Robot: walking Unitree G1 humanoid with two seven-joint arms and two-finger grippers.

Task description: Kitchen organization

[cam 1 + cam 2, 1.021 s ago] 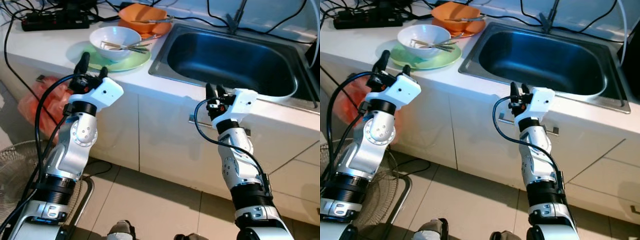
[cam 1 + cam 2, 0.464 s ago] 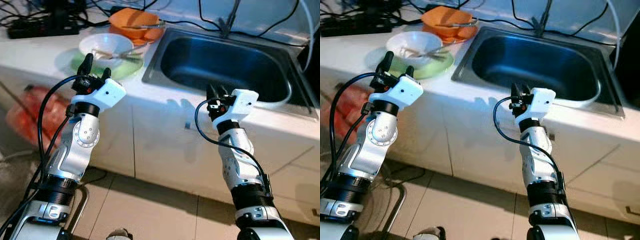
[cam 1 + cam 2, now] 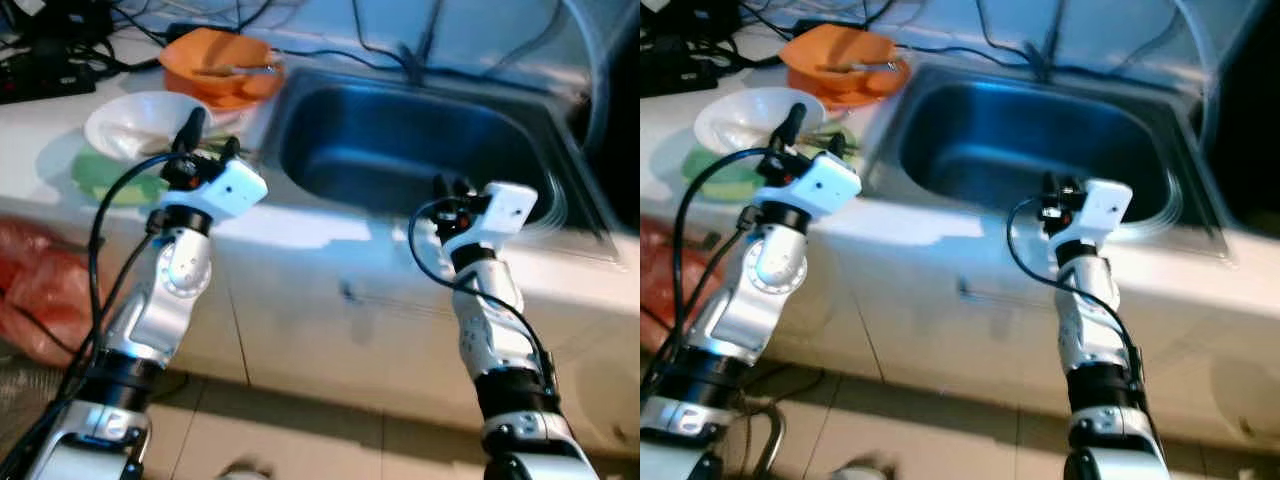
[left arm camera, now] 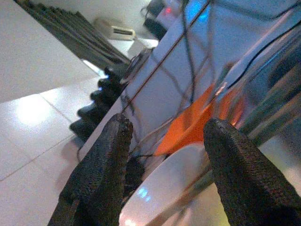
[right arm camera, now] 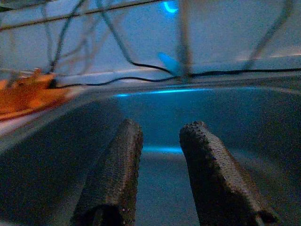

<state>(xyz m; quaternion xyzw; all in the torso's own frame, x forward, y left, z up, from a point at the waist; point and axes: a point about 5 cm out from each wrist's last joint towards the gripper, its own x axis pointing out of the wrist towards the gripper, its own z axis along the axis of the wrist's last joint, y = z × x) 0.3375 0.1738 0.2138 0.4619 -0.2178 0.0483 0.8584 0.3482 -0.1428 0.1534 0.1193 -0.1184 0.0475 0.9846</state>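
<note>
Far left off the floor: a red bag (image 3: 35, 290) hanging from the cabinet handle. On the desk (image 3: 290, 225), a white bowl (image 3: 135, 125) sits on a green plate (image 3: 105, 175), utensils across it, though blur hides what kind. Just behind it, an orange bowl (image 3: 215, 65) with a utensil inside, near the sink rim. Left claw (image 3: 208, 138) is raised at the desk edge just beside the white bowl, fingers spread, holding nothing; its wrist view looks between the fingers at the white bowl rim and the orange bowl beyond. Centre: steel sink (image 3: 420, 150), basin appears empty, cables trailing along the wall behind. Right claw (image 3: 452, 186) hovers at the front rim of the sink, fingers parted, nothing between them; its wrist view looks into the basin. Judgement: approach step, with dishes not yet touched and both arms positioned but uncommitted. Next move likely calls for the left claw to advance onto the white bowl's rim and close there. Loose utensils could slide if the bowl tips.
</note>
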